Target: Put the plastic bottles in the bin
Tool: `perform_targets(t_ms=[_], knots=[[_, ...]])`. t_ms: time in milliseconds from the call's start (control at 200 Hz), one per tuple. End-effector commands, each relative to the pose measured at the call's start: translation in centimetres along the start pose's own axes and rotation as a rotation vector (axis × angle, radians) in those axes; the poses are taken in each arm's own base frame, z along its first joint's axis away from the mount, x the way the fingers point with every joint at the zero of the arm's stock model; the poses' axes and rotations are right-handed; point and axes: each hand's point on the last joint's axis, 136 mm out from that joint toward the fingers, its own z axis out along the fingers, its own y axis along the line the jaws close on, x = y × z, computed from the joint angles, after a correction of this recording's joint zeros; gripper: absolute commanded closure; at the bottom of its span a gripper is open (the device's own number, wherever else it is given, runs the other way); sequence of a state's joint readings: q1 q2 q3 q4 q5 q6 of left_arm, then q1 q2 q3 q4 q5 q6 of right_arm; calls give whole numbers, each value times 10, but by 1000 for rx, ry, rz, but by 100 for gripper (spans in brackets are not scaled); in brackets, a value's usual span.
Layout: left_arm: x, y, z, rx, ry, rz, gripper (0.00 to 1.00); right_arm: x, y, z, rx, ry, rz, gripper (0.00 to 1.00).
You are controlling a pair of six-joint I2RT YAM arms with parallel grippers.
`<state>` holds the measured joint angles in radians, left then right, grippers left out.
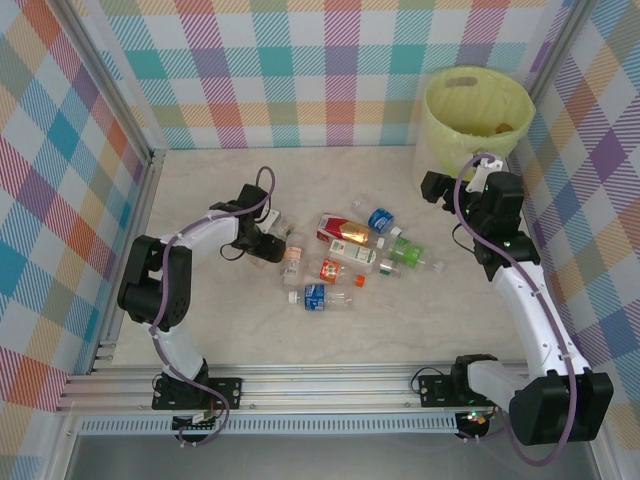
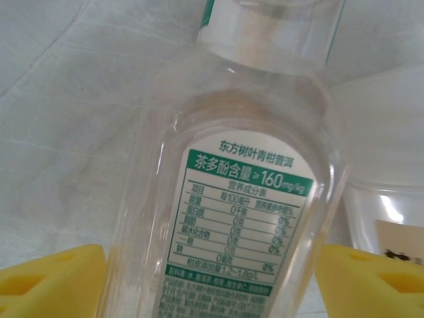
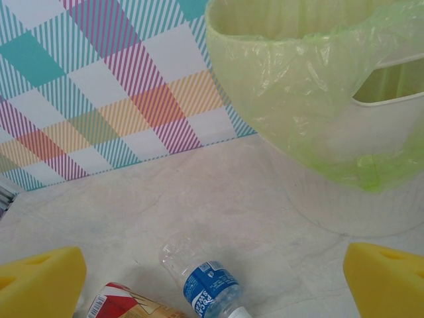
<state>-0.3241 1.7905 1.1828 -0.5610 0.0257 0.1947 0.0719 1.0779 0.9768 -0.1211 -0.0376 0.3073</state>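
Several plastic bottles lie in a loose cluster mid-table: a blue-labelled one (image 1: 380, 219) (image 3: 209, 291), a red one (image 1: 338, 232) (image 3: 116, 301), a green one (image 1: 405, 250), an orange one (image 1: 335, 270) and another blue one (image 1: 322, 297). My left gripper (image 1: 272, 243) (image 2: 212, 281) is down at the cluster's left edge, its yellow pads (image 2: 56, 281) close on either side of a clear bottle with a white and green label (image 2: 248, 199); contact cannot be made out. My right gripper (image 1: 432, 187) (image 3: 213, 281) hovers open and holds nothing beside the bin (image 1: 473, 115) (image 3: 298, 86).
The bin stands in the far right corner against the checked walls, with something orange (image 1: 503, 127) inside. Another clear bottle (image 2: 387, 225) lies just right of the one between my left pads. An aluminium rail (image 1: 330, 385) runs along the near edge.
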Motion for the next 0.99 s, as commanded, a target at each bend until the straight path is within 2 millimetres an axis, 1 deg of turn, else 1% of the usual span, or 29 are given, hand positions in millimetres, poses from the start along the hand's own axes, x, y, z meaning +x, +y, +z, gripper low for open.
perform_targets(t_ms=[0, 225, 380, 435, 470, 565, 650, 775, 925, 960, 990], knots=[[-3, 1, -4, -15, -36, 41, 18, -4, 3, -5, -5, -24, 13, 0], [0, 0, 2, -16, -39, 43, 24, -5, 3, -4, -8, -21, 38, 0], [0, 0, 0, -27, -62, 45, 28, -6, 2, -6, 6, -13, 115, 0], [-1, 1, -2, -36, -77, 39, 30, -3, 0, -6, 13, -4, 147, 0], [-1, 1, -3, -36, -84, 34, 31, -2, 3, -6, 0, 6, 149, 0], [-4, 0, -9, -28, -123, 16, 38, 2, 13, -4, -60, 34, 131, 0], [-4, 0, -13, -29, -147, 4, 44, 4, 12, 0, -50, 54, 152, 0], [-2, 0, -14, -28, -149, -11, 57, 4, 14, 5, -60, 72, 151, 0], [-5, -1, -22, -20, -197, -37, 78, 2, 24, 7, -122, 62, 145, 0], [-6, -3, -25, -10, -218, -42, 84, 1, 29, 7, -151, 57, 133, 0], [-7, -4, -28, -1, -238, -45, 93, 2, 32, 7, -173, 56, 126, 0]])
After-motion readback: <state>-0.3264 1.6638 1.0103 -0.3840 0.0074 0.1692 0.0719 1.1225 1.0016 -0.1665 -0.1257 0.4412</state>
